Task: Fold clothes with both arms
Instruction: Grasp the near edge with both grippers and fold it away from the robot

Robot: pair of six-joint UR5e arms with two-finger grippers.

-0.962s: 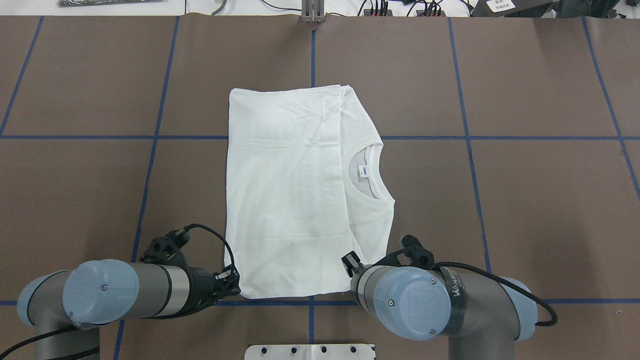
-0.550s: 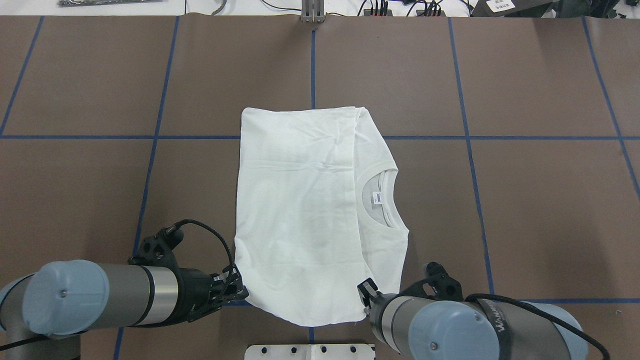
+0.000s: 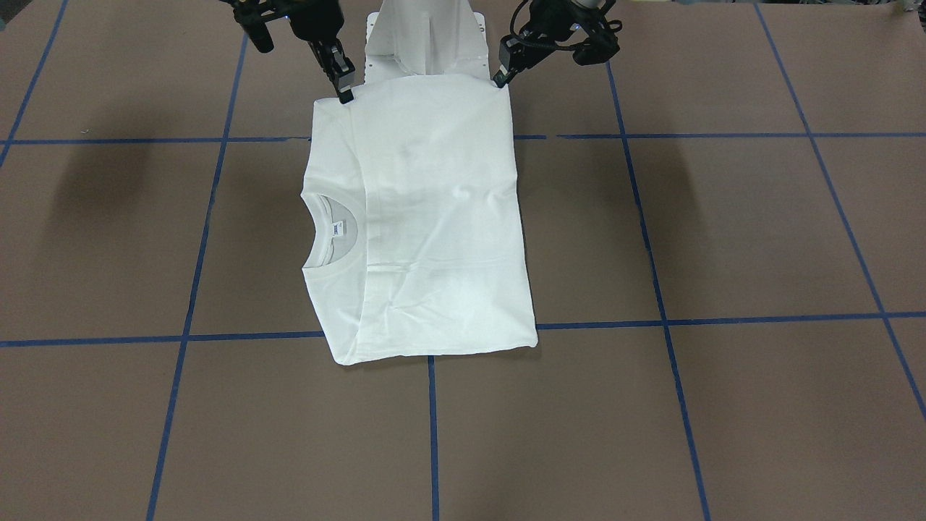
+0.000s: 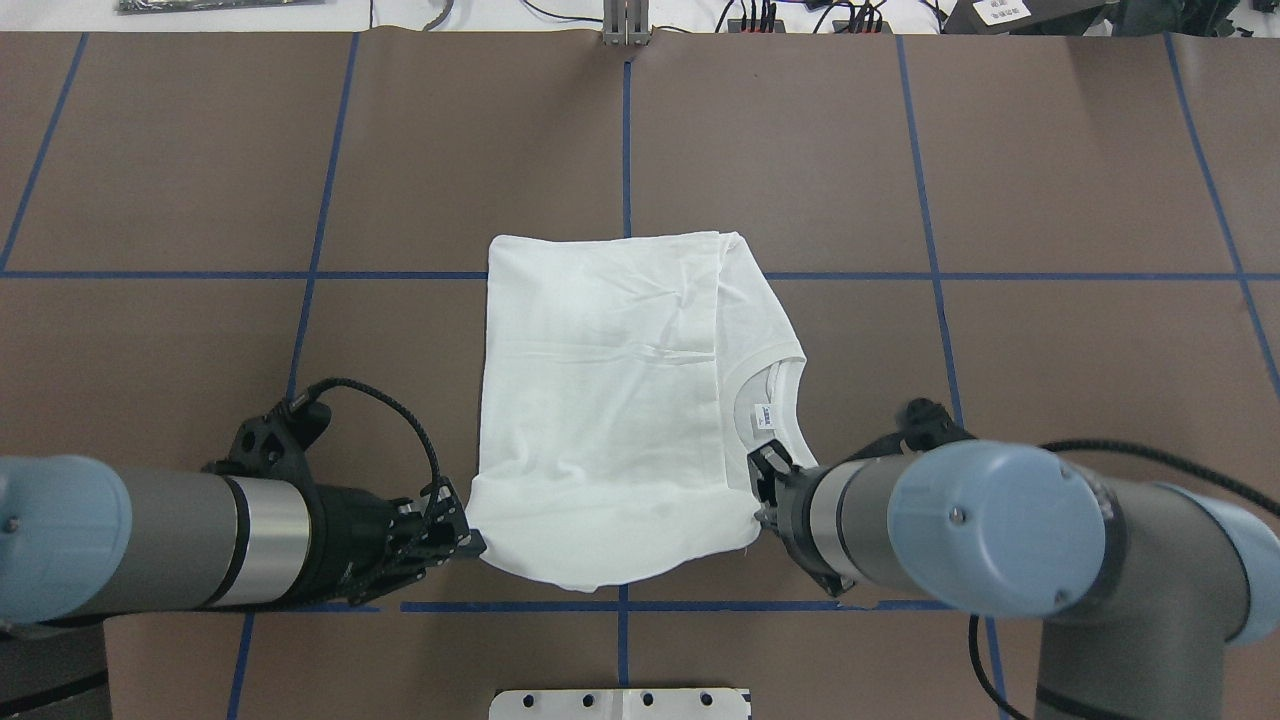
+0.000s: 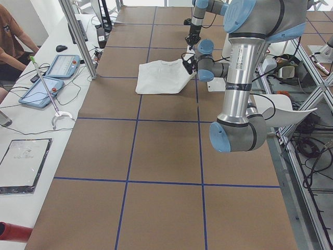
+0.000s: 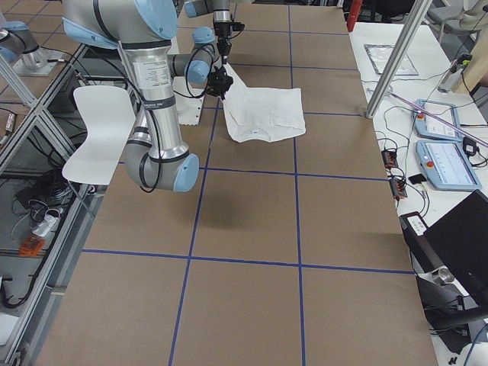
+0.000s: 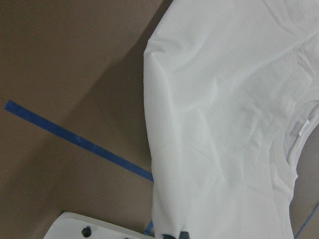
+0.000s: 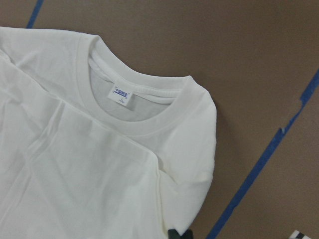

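You have the white long-sleeved T-shirt (image 4: 600, 400) folded into a rough rectangle at the middle of the brown worktop (image 4: 200, 180). Its collar (image 4: 738, 385) is turned to the robot's right, with the neck label (image 4: 764, 416) showing. The far edge lies flat along a blue tape line (image 4: 1000, 275). The near edge is raised between the two hands and sags in the middle. Your left hand (image 4: 468, 541) is pinched on the near left corner and your right hand (image 4: 762, 512) on the near right corner, below the collar. The white pedestal base (image 4: 620, 703) sits on the robot's side of the lifted hem.
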